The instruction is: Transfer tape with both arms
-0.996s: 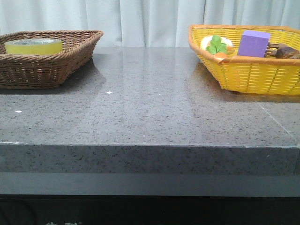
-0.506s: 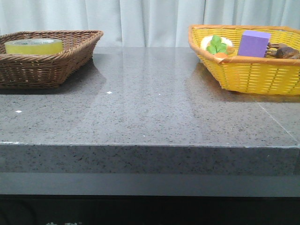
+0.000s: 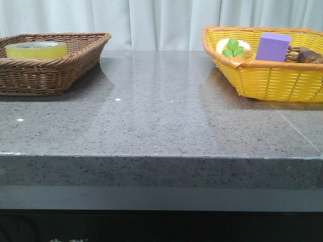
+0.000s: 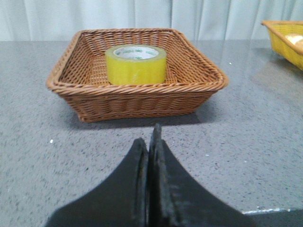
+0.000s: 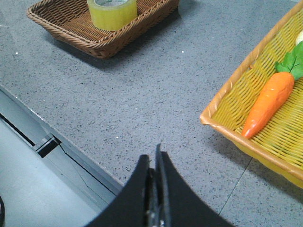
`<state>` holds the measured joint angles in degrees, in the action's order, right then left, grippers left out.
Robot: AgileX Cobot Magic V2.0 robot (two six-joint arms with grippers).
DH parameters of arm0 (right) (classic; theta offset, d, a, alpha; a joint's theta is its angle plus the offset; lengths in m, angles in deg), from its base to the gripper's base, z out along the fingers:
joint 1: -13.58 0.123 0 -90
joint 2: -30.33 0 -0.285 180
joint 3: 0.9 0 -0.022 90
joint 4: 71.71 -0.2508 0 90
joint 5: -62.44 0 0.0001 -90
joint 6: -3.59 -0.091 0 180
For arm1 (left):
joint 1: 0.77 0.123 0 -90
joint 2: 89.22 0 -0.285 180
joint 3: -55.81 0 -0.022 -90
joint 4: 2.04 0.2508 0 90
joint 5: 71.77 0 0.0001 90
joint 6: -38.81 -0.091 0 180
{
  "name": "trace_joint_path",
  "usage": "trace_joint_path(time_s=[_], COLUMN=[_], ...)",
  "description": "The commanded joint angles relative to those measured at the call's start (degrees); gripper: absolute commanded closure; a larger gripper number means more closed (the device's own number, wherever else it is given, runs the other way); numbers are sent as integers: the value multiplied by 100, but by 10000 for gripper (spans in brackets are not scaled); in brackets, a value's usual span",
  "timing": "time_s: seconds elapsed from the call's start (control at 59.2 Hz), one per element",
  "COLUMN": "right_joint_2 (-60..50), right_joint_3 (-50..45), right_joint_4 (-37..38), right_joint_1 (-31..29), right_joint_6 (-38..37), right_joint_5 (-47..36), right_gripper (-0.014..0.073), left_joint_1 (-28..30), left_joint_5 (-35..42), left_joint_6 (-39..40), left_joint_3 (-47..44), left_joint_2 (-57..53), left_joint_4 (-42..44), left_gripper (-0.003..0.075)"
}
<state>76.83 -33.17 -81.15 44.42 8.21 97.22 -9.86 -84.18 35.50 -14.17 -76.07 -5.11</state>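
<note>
The yellow tape lies flat in the brown wicker basket at the table's back left. The left wrist view shows the tape in that basket, well ahead of my left gripper, whose black fingers are pressed together and hold nothing. My right gripper is also shut and empty, hovering over the grey table near its front edge, with the tape far off. Neither gripper shows in the front view.
A yellow wicker basket at the back right holds a purple block, a toy carrot with green leaves and a brown object. Grey speckled tabletop lies between the baskets. A white curtain hangs behind.
</note>
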Motion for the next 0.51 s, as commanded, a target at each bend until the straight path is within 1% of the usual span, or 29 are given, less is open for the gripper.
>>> trace_joint_path(time_s=[0.0, 0.169, 0.27, 0.321, 0.49], right_joint_2=[-11, -11, -11, -11, -11], right_joint_3=[136, 136, 136, 136, 136], right_joint_4=[-14, -14, -14, -14, -14], right_joint_1=[-2, -2, -2, -2, -2], right_joint_6=[23, 23, 23, 23, 23], right_joint_5=[-386, -386, -386, -389, -382], right_gripper=[661, 661, 661, 661, 661], left_joint_1=[127, 214, 214, 214, 289], left_joint_5=[625, 1074, 1410, 1363, 1546], left_joint_6=[331, 331, 403, 417, 417], left_joint_3=[-110, -573, -788, -788, -788], left_joint_2=[-252, -674, -674, -674, -674], left_joint_4=[-79, -22, -22, -22, -22], left_gripper=[741, 741, 741, 741, 741])
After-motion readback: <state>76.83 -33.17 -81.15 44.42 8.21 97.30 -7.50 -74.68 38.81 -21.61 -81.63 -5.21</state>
